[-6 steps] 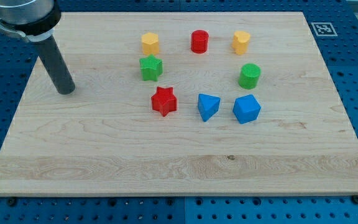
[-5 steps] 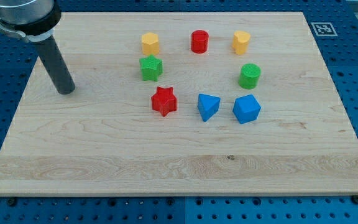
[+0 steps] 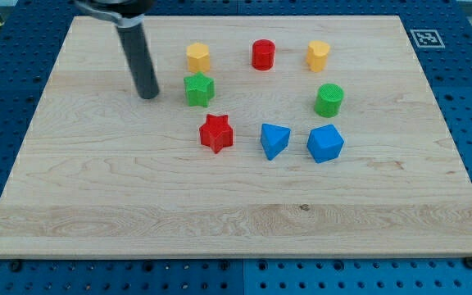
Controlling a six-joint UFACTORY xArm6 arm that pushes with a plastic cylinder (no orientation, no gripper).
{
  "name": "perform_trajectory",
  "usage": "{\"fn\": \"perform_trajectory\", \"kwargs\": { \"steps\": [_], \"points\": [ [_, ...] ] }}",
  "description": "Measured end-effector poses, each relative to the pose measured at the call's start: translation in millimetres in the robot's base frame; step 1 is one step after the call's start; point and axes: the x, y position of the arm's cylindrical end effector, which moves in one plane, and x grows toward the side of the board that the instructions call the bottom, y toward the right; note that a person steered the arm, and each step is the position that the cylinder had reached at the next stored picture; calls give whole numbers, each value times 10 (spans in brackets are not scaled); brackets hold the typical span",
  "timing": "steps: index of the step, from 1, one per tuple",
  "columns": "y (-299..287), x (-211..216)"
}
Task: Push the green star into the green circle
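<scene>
The green star (image 3: 198,89) sits on the wooden board (image 3: 138,205) at upper centre-left. The green circle (image 3: 329,100) stands far to its right, with bare board between them. My tip (image 3: 148,95) rests on the board just left of the green star, a small gap apart, at about the same height in the view.
A yellow block (image 3: 197,56), a red cylinder (image 3: 263,54) and another yellow block (image 3: 318,56) line the top. A red star (image 3: 216,133) lies below the green star. Two blue blocks (image 3: 274,140) (image 3: 325,143) lie below the green circle.
My tip has moved right and slightly up the view, from the board's left side to just left of the green star. No block has moved.
</scene>
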Motion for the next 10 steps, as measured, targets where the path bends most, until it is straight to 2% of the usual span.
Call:
{"fn": "perform_trajectory", "kwargs": {
  "steps": [2,4,7,10],
  "points": [
    [660,-13],
    [1601,-84],
    [2556,-114],
    [2686,549]
  ]
}}
